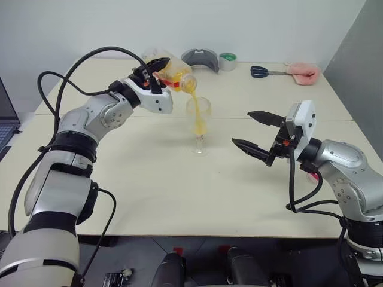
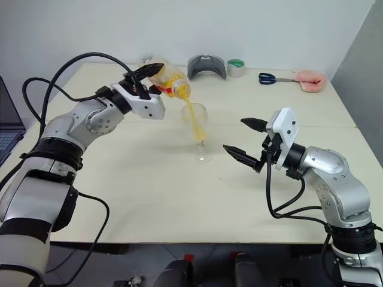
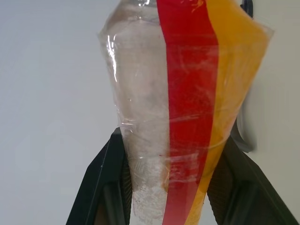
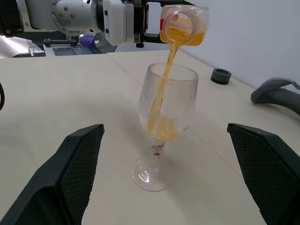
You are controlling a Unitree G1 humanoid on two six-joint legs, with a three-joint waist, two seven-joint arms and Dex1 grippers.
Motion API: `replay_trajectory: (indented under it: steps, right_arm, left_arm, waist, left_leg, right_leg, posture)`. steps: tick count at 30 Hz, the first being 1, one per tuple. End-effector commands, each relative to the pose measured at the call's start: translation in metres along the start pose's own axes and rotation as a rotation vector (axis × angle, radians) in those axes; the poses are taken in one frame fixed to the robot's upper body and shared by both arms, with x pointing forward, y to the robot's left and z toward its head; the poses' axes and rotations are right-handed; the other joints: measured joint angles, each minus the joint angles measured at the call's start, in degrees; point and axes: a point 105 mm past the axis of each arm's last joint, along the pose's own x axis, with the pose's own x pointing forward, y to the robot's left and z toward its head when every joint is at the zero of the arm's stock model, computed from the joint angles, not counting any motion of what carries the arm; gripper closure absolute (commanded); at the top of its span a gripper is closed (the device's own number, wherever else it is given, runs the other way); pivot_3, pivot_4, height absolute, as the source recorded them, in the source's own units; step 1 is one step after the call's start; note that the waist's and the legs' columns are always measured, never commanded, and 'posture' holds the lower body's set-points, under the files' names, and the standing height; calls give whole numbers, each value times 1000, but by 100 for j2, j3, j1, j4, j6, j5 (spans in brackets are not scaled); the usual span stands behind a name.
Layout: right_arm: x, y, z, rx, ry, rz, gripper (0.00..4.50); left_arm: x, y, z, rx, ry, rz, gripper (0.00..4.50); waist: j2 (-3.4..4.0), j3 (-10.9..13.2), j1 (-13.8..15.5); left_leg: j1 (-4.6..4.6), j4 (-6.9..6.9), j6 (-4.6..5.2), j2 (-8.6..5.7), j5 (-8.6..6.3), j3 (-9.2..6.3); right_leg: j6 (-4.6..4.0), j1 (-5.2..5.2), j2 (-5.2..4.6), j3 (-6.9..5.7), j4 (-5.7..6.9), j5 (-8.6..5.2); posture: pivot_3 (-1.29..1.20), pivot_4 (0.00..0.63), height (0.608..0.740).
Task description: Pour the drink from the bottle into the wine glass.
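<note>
My left gripper [image 1: 164, 69] is shut on the bottle [image 1: 174, 72], a clear one with a red label strip [image 3: 190, 108], and holds it tipped mouth-down above the wine glass [image 1: 199, 122]. A thin stream of the orange-yellow drink [image 4: 165, 89] runs from the bottle's mouth into the bowl, where some has pooled at the bottom. The glass stands upright on the cream table [image 1: 149, 191]. To the right of the glass my right gripper [image 1: 241, 127] stays open, its fingers [image 4: 70, 178] well apart and pointing at the glass without touching it.
Along the table's far edge lie a grey curved object [image 1: 200, 58], a roll of tape [image 1: 227, 60], scissors [image 1: 263, 72] and a pink thing [image 1: 302, 72]. A small dark round piece [image 4: 221, 75] sits behind the glass. A laptop [image 1: 5, 119] is at the left edge.
</note>
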Motion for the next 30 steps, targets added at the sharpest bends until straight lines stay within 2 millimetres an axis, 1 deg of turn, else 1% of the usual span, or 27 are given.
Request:
replay_trajectory:
  steps: [1, 11, 16, 30]
  right_arm:
    - [0, -1, 15, -52, -43, 4, 0]
    - [6, 3, 17, -41, -95, -12, 0]
    - [9, 0, 21, -36, -138, -37, 0]
    - [13, 2, 20, -36, -136, -21, 0]
  left_arm:
    - [2, 25, -1, 42, -10, 67, 2801]
    - [4, 27, -2, 64, -8, 73, 2801]
    - [5, 29, -3, 74, -9, 75, 2801]
    - [4, 32, -6, 99, -2, 78, 2801]
  waist:
    - [0, 0, -1]
    - [0, 0, -2]
    - [0, 0, -2]
    - [0, 0, -3]
  left_leg:
    - [0, 0, 0, 0, 0, 0]
    - [0, 2, 0, 0, 0, 0]
    - [0, 3, 0, -1, 0, 1]
    - [0, 3, 0, -1, 0, 1]
  right_leg:
    - [0, 0, 0, 0, 1, 0]
    - [0, 0, 0, 0, 2, 0]
    - [0, 0, 0, 0, 3, 0]
    - [0, -1, 0, 0, 4, 1]
  posture:
    - [0, 150, 740]
    - [0, 150, 740]
    - [0, 150, 740]
    - [0, 150, 740]
